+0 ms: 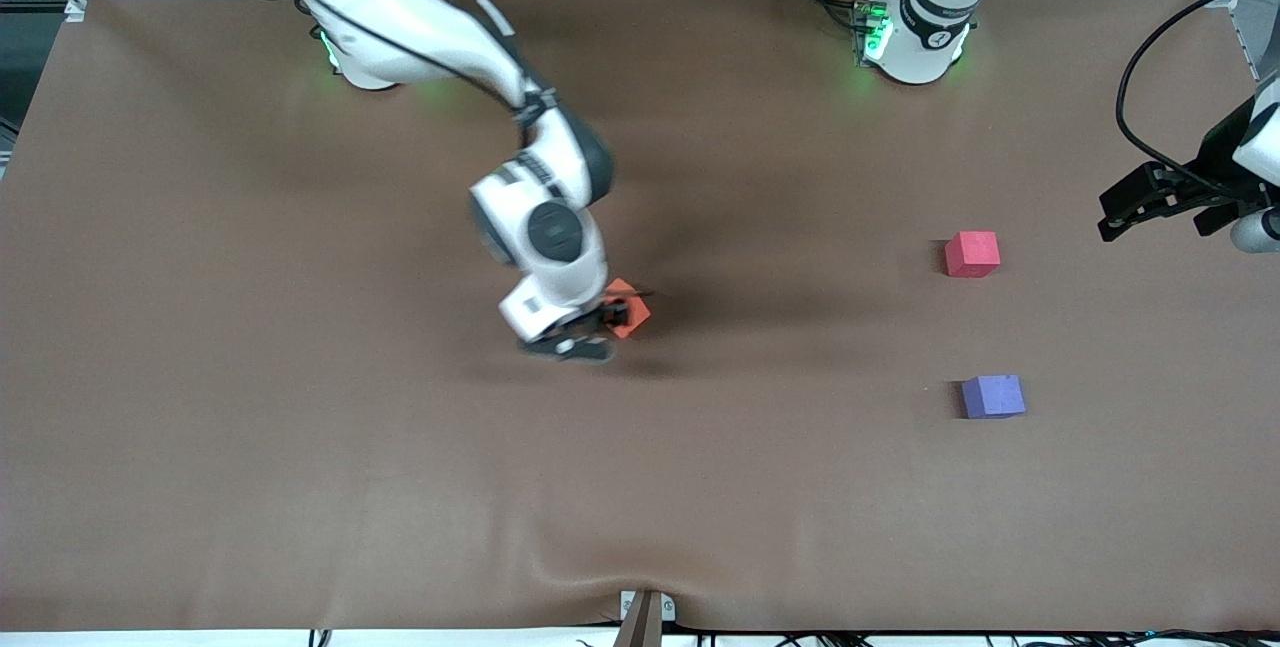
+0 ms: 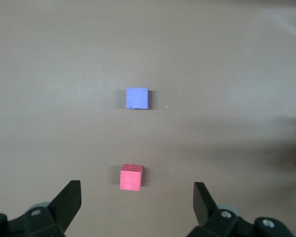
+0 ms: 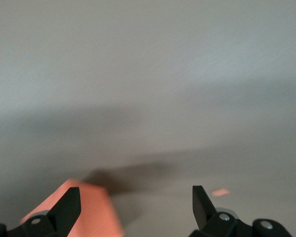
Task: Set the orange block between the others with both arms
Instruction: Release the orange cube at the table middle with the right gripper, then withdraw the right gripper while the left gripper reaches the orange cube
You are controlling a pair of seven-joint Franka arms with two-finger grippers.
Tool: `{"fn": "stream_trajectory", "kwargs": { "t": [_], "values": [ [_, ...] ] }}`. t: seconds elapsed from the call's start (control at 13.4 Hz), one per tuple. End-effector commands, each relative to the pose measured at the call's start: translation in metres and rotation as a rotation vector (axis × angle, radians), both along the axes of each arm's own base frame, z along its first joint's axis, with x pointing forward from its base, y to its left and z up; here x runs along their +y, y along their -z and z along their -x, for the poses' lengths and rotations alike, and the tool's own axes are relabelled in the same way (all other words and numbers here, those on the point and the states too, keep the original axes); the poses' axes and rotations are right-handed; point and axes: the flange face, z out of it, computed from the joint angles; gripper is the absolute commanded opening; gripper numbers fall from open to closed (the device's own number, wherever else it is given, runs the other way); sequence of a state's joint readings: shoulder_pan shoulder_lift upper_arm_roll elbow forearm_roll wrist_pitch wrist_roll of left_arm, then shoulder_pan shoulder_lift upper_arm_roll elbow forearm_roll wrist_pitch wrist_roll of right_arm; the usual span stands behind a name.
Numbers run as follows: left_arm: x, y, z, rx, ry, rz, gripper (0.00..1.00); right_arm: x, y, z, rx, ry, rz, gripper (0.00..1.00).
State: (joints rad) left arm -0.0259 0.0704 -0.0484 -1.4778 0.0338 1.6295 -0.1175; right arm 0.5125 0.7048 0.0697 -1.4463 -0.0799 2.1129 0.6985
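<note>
The orange block (image 1: 630, 311) sits on the brown table near its middle, turned cornerwise. My right gripper (image 1: 604, 324) is low over it and open. In the right wrist view the orange block (image 3: 96, 217) lies under the left fingertip (image 3: 69, 205), showing on both sides of it, with a wide gap to the other fingertip. The pinkish-red block (image 1: 972, 254) and the purple-blue block (image 1: 993, 396) stand apart toward the left arm's end, the purple-blue one nearer the front camera. My left gripper (image 1: 1108, 215) hangs open over the table's end beside them. Its wrist view shows the pinkish-red block (image 2: 131, 177) and the purple-blue block (image 2: 137, 98) ahead of the left gripper (image 2: 137, 202).
A brown cloth (image 1: 300, 427) covers the table, with a wrinkle and a clamp (image 1: 645, 617) at the front edge. The arm bases (image 1: 920, 37) stand along the back edge.
</note>
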Motion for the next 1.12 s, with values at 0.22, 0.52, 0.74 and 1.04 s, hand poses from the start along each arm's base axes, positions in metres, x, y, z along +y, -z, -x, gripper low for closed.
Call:
{"fn": "stream_trajectory", "kwargs": {
  "t": [0.22, 0.52, 0.74, 1.04],
  "values": [
    [0.002, 0.009, -0.004, 0.01, -0.015, -0.004, 1.0, -0.229, -0.046, -0.061, 0.037, -0.056, -0.004, 1.0],
    [-0.019, 0.034, -0.015, 0.053, 0.011, -0.001, 1.0, -0.375, -0.03, -0.085, -0.001, -0.11, -0.029, 1.0],
    [-0.067, 0.064, -0.024, 0.089, 0.001, -0.001, 1.0, -0.431, -0.012, -0.084, -0.031, -0.156, -0.033, 1.0],
    [-0.171, 0.124, -0.033, 0.087, -0.089, 0.0, 1.0, -0.434, -0.042, -0.08, -0.063, -0.181, -0.026, 1.0]
  ]
}}
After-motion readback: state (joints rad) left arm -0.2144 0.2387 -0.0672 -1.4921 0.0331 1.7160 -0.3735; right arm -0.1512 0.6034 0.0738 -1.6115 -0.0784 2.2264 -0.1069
